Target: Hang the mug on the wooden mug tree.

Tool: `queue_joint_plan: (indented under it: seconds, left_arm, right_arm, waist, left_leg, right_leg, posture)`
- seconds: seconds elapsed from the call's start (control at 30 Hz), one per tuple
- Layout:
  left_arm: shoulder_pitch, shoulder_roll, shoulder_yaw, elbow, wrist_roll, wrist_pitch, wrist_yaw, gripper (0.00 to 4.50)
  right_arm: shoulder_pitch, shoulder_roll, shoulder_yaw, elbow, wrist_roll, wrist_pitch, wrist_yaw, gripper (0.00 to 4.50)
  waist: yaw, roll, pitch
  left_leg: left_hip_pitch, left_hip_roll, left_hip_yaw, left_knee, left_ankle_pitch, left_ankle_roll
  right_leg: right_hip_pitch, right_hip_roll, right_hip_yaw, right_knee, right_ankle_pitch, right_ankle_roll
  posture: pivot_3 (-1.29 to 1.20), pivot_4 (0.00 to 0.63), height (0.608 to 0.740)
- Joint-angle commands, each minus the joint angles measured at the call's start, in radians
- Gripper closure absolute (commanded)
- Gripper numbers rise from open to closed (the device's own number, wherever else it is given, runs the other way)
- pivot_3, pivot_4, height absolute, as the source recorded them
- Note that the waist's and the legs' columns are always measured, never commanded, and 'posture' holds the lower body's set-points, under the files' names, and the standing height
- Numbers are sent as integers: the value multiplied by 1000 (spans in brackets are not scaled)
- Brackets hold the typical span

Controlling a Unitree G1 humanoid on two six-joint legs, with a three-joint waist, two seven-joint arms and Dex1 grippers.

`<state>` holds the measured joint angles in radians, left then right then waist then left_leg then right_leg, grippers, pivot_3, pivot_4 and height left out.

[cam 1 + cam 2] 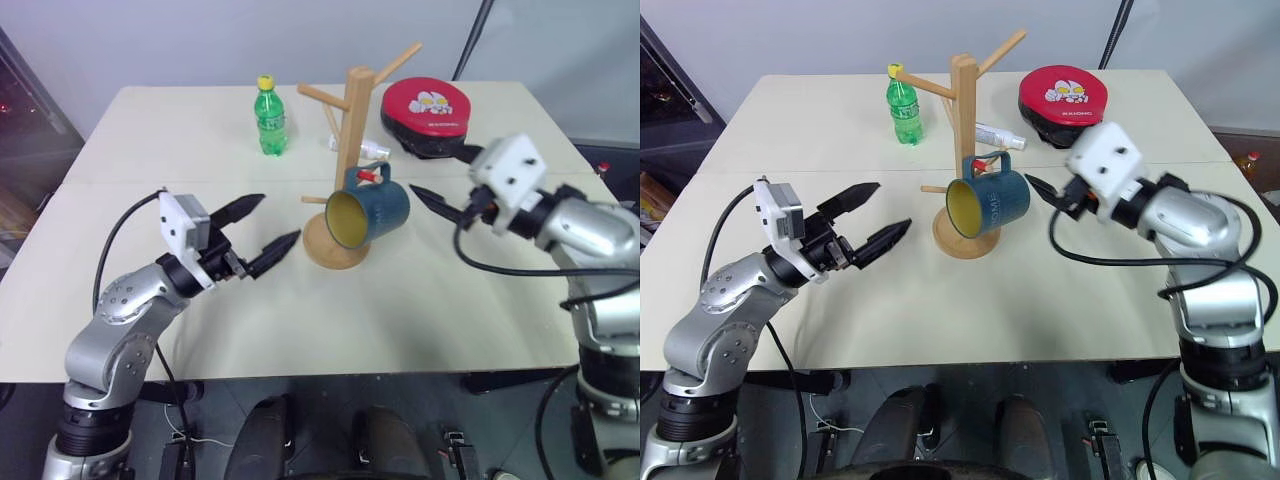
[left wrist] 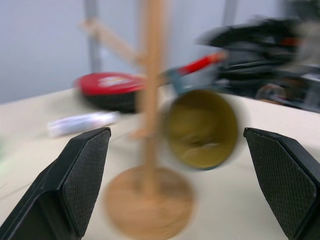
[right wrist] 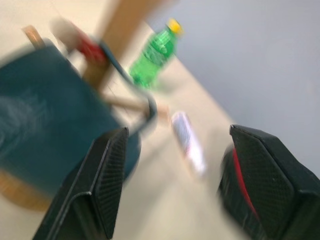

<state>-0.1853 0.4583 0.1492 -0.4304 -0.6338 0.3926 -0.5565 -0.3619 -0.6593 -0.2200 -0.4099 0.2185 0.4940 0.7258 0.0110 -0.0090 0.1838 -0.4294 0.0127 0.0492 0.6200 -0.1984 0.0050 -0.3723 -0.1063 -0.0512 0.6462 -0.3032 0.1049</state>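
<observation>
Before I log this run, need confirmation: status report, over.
Left gripper open, empty. Right gripper open, off the mug. Mug hangs by its handle on the wooden mug tree, red-tipped peg. Nothing in the way.

The beige tabletop (image 1: pixel 420 300) carries the wooden mug tree (image 1: pixel 345 160) between my fingers; beyond it a green bottle (image 1: pixel 269 118), a small white tube (image 1: pixel 1000 136) and a red round case (image 1: pixel 427 115).
</observation>
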Motion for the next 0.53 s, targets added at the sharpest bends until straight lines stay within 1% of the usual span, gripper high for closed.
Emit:
queue_joint_plan:
  seconds: [0.03, 0.23, 0.37, 0.53]
  left_arm:
    - [29, -37, 66, 95, 98, -76, 107, 0]
    - [116, -106, 97, 224, 211, -171, 204, 0]
    - [157, -134, 100, 261, 262, -232, 232, 0]
    - [189, -144, 107, 280, 274, -285, 226, 0]
  right_arm:
    - [137, 115, -76, 78, 44, -100, -70, 1145]
    - [268, 263, -67, 278, 26, -326, -130, 1145]
    - [276, 291, -65, 351, 45, -417, -122, 1145]
    - [250, 281, -57, 373, 67, -438, -121, 1145]
  waist:
    - [-3, 0, 0]
    - [-8, 0, 0]
    - [-6, 0, 0]
    - [-6, 0, 0]
  left_leg:
    - [0, 0, 0, 0, 0, 0]
    - [2, 1, 3, -1, 0, 0]
    - [2, 1, 3, -1, 0, 0]
    - [2, 2, 3, -1, 0, -1]
  right_leg:
    - [0, 1, 0, 0, 0, 0]
    - [-1, 2, 2, 1, 0, 0]
    - [-1, 2, 3, 1, 0, 0]
    - [-2, 1, 3, 1, 0, 0]
  posture:
    - [0, 150, 740]
    - [0, 150, 740]
    - [0, 150, 740]
    - [0, 150, 740]
